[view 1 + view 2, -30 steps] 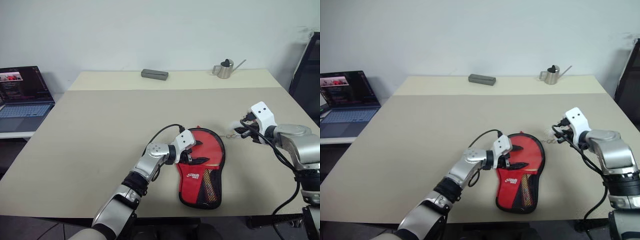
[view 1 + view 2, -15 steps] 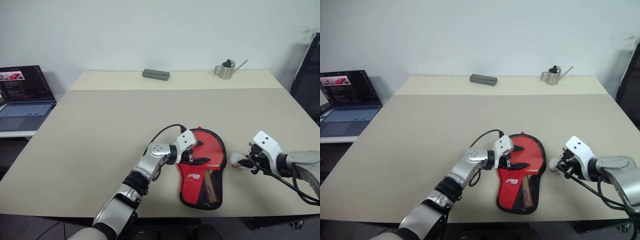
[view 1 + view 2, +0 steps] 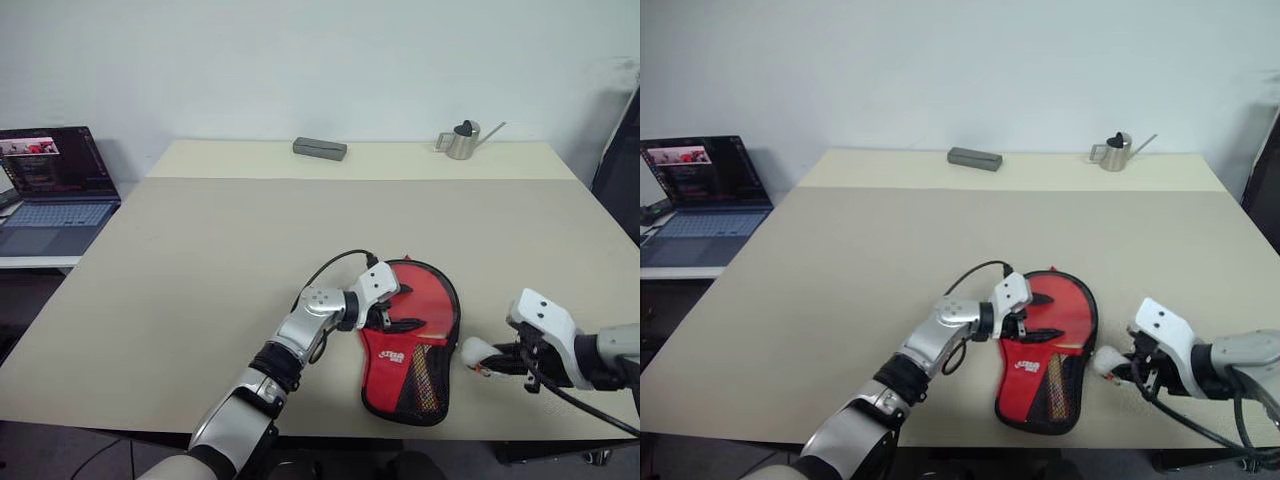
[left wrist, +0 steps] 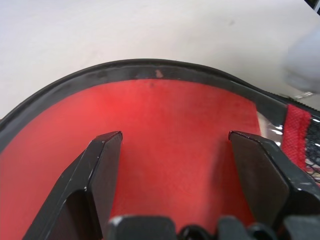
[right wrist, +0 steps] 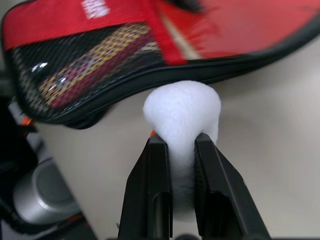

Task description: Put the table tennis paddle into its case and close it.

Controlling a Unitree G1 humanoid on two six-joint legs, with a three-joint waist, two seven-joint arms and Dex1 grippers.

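Soft paddle-shaped case (image 3: 415, 345), red with black mesh, flat near desk's (image 3: 200, 260) front edge under wide-spread left gripper (image 3: 385, 312); fluffy white pom-pom (image 5: 182, 112) pinched by right gripper (image 5: 182, 150) just beside.

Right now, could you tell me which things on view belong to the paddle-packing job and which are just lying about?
Job:
case
white pom-pom charm, pinched by right gripper
left gripper, open over the case

Lying about:
metal watering can
grey box
laptop
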